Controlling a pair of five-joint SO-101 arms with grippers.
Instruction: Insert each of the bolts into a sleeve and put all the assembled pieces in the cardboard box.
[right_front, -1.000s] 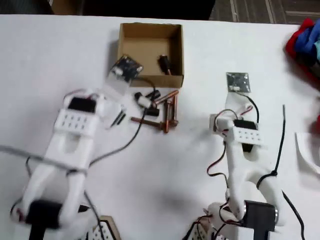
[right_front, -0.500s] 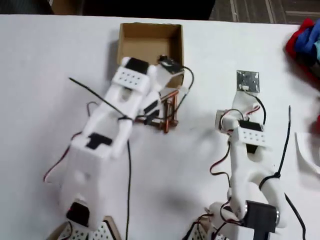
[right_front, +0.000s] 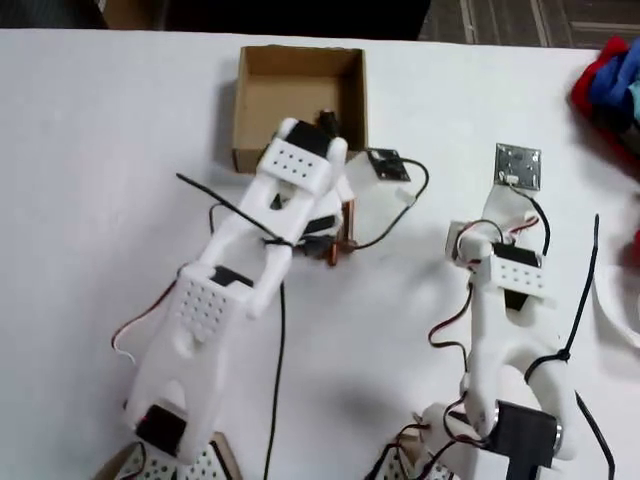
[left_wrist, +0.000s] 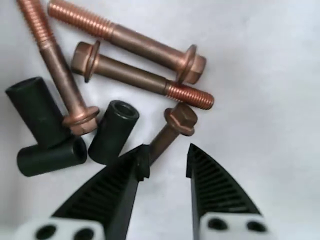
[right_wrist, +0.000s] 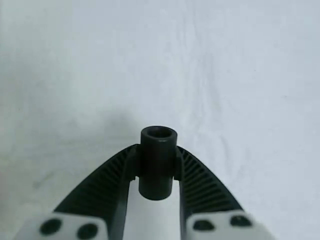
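The bolt (left_wrist: 172, 131) lies on the tabletop (right_front: 120, 150) just near of the cardboard box (right_front: 243, 110). The released left pincer (left_wrist: 167, 150) hangs over its shank. It should close squarely on the shank, clear of the neighbouring sleeve (left_wrist: 112, 131). Well to the right, the right pincer (right_wrist: 157, 167) grasps an upright sleeve (right_wrist: 158, 142). Within the last second the left arm (right_front: 250, 250) swung in from the left.

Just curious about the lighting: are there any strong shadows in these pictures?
No. Left wrist view: the bolts cast only soft shadows on the table. Right wrist view: a faint patch lies beside the sleeve in the right gripper. High view: pale grey shading beside the arms.
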